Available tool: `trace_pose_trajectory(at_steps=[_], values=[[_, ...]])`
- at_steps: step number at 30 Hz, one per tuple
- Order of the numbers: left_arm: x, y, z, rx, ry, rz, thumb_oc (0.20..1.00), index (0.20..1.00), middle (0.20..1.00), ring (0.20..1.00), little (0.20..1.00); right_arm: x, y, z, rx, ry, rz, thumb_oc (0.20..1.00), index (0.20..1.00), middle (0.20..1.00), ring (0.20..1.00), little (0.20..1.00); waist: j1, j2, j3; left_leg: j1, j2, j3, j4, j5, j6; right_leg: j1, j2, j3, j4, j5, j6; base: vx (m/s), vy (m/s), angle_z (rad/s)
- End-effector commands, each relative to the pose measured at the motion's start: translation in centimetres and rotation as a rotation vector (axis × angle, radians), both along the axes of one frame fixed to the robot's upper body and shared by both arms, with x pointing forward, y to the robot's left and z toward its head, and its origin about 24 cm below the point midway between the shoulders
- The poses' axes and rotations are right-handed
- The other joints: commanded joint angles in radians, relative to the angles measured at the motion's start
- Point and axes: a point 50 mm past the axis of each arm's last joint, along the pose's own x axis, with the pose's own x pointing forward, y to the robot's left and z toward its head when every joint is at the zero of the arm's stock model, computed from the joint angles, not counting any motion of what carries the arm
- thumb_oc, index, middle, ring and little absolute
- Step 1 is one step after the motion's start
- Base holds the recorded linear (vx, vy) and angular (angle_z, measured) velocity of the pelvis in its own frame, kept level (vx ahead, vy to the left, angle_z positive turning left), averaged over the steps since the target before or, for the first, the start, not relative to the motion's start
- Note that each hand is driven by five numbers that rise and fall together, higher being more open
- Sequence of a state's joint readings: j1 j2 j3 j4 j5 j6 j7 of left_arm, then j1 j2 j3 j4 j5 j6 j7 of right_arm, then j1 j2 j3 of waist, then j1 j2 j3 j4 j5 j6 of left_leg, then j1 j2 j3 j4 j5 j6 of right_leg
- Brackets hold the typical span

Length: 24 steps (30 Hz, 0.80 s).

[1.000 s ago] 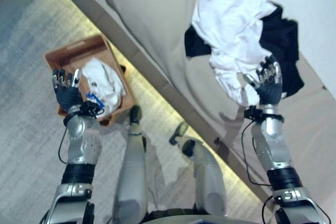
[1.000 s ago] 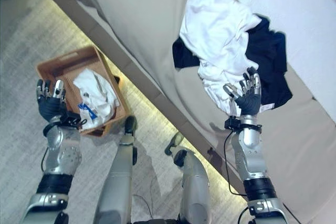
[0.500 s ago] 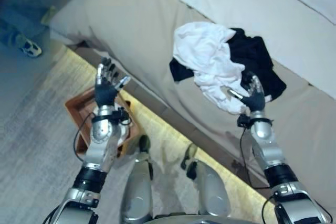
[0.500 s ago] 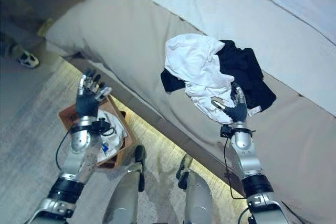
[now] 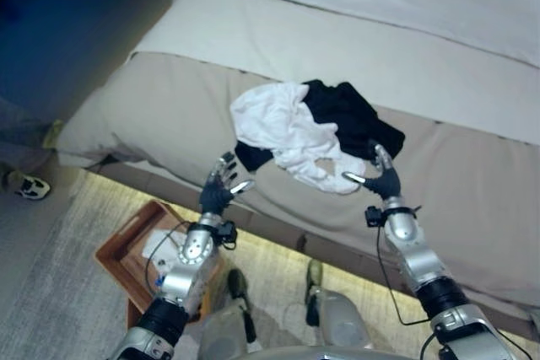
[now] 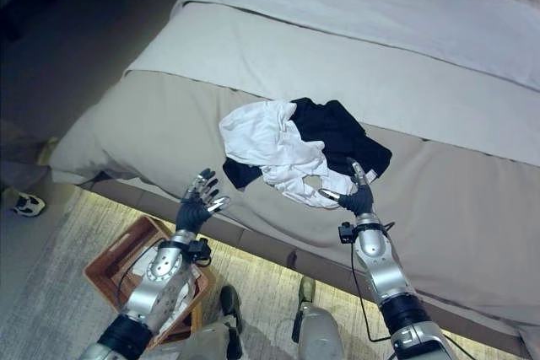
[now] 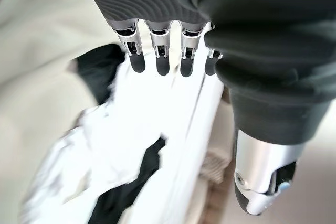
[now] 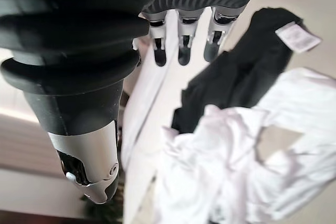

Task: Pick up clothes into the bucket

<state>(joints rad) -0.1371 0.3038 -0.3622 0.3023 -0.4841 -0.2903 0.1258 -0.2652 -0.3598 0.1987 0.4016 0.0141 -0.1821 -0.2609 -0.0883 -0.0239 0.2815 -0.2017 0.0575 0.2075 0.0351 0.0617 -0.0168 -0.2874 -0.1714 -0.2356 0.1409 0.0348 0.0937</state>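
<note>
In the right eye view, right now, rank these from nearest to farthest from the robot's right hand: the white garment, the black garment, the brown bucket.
From the right hand:
1. White garment, on the bed right by the fingers.
2. Black garment, just beyond, partly under the white one.
3. Brown bucket, on the floor beside the left arm.

A white garment (image 5: pixel 283 128) and a black garment (image 5: pixel 350 120) are seen just beyond the right hand (image 5: pixel 381 180), on a beige bed cover (image 5: pixel 152 115) with pale grey bedding (image 5: pixel 354 40) further out. A brown bucket (image 6: pixel 114 263) holding white cloth (image 6: pixel 164 263) is seen below the left hand (image 6: pixel 196 208), on grey floor (image 6: pixel 42 292).
</note>
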Motion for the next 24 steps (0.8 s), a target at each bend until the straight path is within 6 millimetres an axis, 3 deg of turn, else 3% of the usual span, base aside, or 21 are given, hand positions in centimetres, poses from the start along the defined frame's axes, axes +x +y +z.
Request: trace_pose_trajectory(at_steps=[1,6,10,11,17,18,20,21,24], values=[[0.8,-0.9,2.4,0.031,-0.122,-0.043,1.0,1.0,1.0,1.0,1.0,2.5,0.3,4.8,-0.127,-0.181,-0.005,1.0,1.0,1.0,1.0,1.0,0.015,-0.014,0.09,-0.04,-0.015,-0.082,0.113,-0.073,0.02,-0.034,-0.104,-0.004,0.076,0.031,0.101,-0.13,-0.025,-0.15],[1.2,-1.3,3.5,0.059,-0.176,-0.058,1.0,1.0,1.0,1.0,1.0,4.8,-0.3,8.5,-0.334,-0.283,-0.064,1.0,1.0,1.0,1.0,1.0,0.028,0.006,0.162,-0.164,-0.003,-0.079,0.26,-0.125,0.035,-0.15,-0.116,0.018,0.19,0.004,0.092,-0.12,-0.013,-0.07],[1.5,-0.9,4.9,0.065,-0.232,-0.039,1.0,1.0,1.0,1.0,1.0,7.0,-1.8,13.4,-0.564,-0.387,-0.161,1.0,1.0,1.0,1.0,1.0,0.04,0.037,0.207,-0.293,-0.004,-0.078,0.361,-0.146,0.043,-0.281,-0.126,0.031,0.299,-0.02,0.081,-0.12,0.004,-0.03],[1.5,-0.9,5.0,0.064,-0.233,-0.038,1.0,1.0,1.0,1.0,1.0,7.0,-1.8,13.4,-0.565,-0.388,-0.161,1.0,1.0,1.0,1.0,1.0,0.04,0.037,0.206,-0.297,-0.004,-0.078,0.364,-0.147,0.043,-0.285,-0.126,0.032,0.301,-0.021,0.081,-0.05,0.009,-0.03],[1.4,-0.5,6.4,0.052,-0.294,-0.007,1.0,1.0,1.0,1.0,1.0,8.3,-3.4,18.4,-0.749,-0.476,-0.295,1.0,1.0,1.0,1.0,1.0,0.053,0.064,0.239,-0.43,-0.008,-0.076,0.441,-0.16,0.052,-0.419,-0.132,0.048,0.39,-0.041,0.067,-0.04,0.008,0.0],[1.4,-0.4,6.8,0.062,-0.31,-0.001,1.0,1.0,1.0,1.0,1.0,8.4,-3.7,19.8,-0.787,-0.502,-0.332,1.0,1.0,1.0,1.0,1.0,0.056,0.068,0.238,-0.462,-0.01,-0.087,0.47,-0.193,0.045,-0.453,-0.133,0.059,0.433,-0.077,0.076,0.04,0.004,0.01],[1.4,-0.4,7.2,0.069,-0.332,0.006,1.0,1.0,1.0,1.0,1.0,8.6,-4.1,21.2,-0.809,-0.526,-0.375,1.0,1.0,1.0,1.0,1.0,0.058,0.07,0.239,-0.517,-0.013,-0.08,0.479,-0.168,0.056,-0.504,-0.138,0.052,0.445,-0.06,0.059,0.0,0.0,0.0],[1.4,-0.4,7.2,0.069,-0.332,0.006,1.0,1.0,1.0,1.0,1.0,8.6,-4.1,21.2,-0.809,-0.525,-0.374,1.0,1.0,1.0,1.0,1.0,0.059,0.071,0.238,-0.505,-0.013,-0.092,0.487,-0.196,0.048,-0.496,-0.135,0.062,0.459,-0.086,0.072,0.0,-0.011,0.04],[1.3,-0.4,7.4,0.061,-0.34,0.013,1.0,1.0,1.0,1.0,1.0,8.5,-4.5,22.7,-0.836,-0.564,-0.42,1.0,1.0,1.0,1.0,1.0,0.062,0.075,0.239,-0.557,-0.02,-0.094,0.511,-0.205,0.05,-0.548,-0.139,0.07,0.491,-0.098,0.069,0.03,-0.009,0.06]])
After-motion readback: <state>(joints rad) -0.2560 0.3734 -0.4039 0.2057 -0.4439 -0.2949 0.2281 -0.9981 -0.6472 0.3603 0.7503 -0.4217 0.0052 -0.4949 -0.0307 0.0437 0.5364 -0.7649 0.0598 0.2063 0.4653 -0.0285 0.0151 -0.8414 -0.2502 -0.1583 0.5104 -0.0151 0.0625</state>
